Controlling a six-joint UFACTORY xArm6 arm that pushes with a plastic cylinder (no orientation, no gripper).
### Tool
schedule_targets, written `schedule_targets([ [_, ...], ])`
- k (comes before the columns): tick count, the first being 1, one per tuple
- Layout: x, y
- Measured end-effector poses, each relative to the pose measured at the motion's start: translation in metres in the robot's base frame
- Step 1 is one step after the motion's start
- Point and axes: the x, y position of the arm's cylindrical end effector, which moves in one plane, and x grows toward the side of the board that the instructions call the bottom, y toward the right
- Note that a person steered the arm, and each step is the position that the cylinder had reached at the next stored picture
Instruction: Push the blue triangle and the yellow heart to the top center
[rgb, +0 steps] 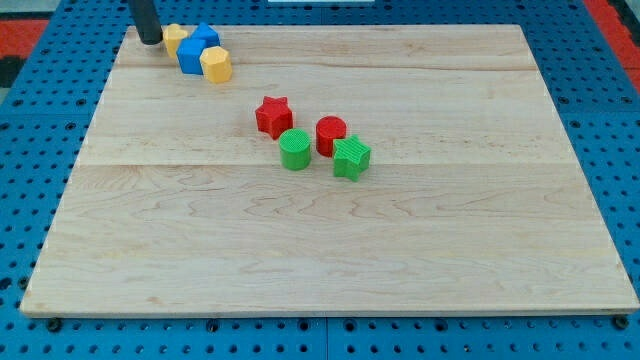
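Observation:
My tip (149, 41) stands at the view's top left corner of the board, right against the left side of the yellow heart (174, 38). The blue triangle (196, 49) lies just right of the heart and touches it. A yellow hexagon block (215, 64) touches a blue cube at its lower right. Only the lower part of the rod shows in the camera view.
A red star (272, 116), a green cylinder (295, 150), a red cylinder (331, 135) and a green star-like block (351, 158) cluster near the board's middle. The wooden board (330, 250) lies on a blue pegboard.

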Motion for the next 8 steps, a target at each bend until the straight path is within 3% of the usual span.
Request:
schedule_targets([
  [2, 0.007, -0.014],
  [3, 0.011, 0.023],
  [4, 0.011, 0.105],
  [6, 0.005, 0.116],
  [7, 0.005, 0.140],
  [8, 0.016, 0.202],
])
